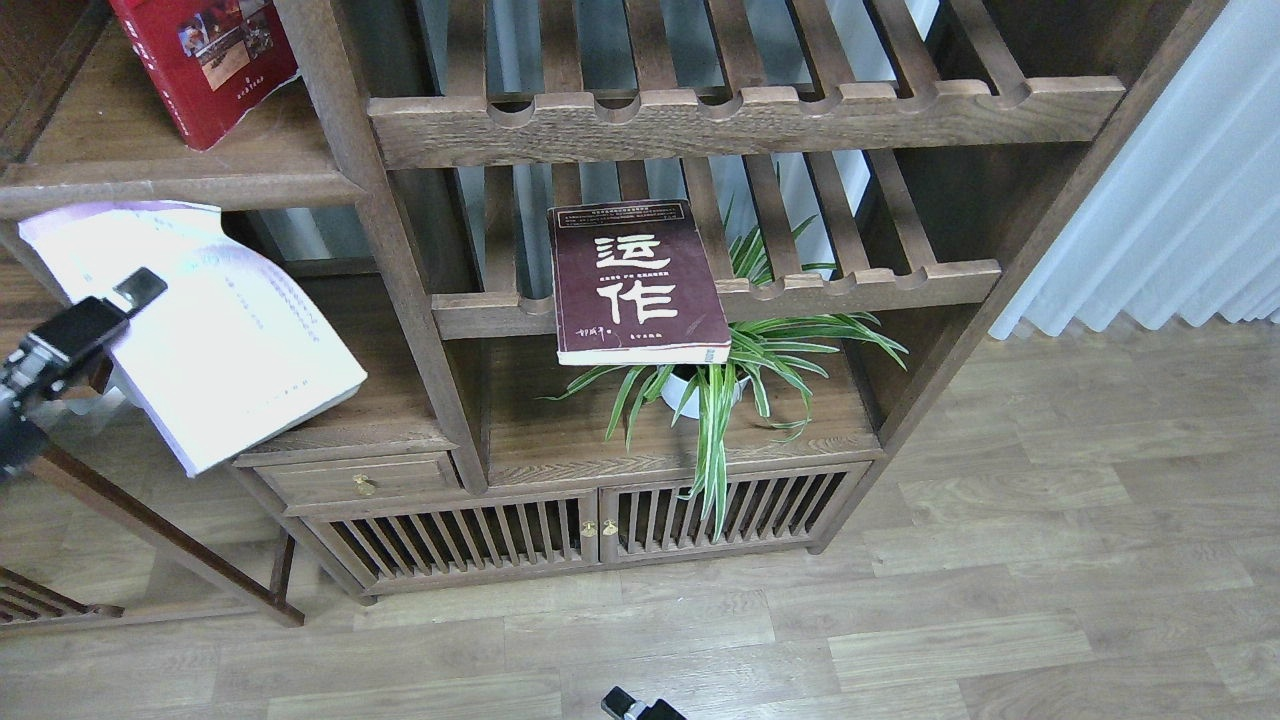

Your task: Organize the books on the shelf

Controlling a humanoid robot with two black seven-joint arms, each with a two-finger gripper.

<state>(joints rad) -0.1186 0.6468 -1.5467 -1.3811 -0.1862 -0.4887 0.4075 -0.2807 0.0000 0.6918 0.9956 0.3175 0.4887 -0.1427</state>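
Head view: left gripper [125,300] clamps the pale book [200,320] at its left edge, holding it tilted above the lower board's front corner, presumably for transfer. Red book [205,60] rests on the solid shelf [170,175] near its right end. Maroon book [635,280] overhangs a slatted rack's [850,285] front rail. Right gripper [635,706]: open.
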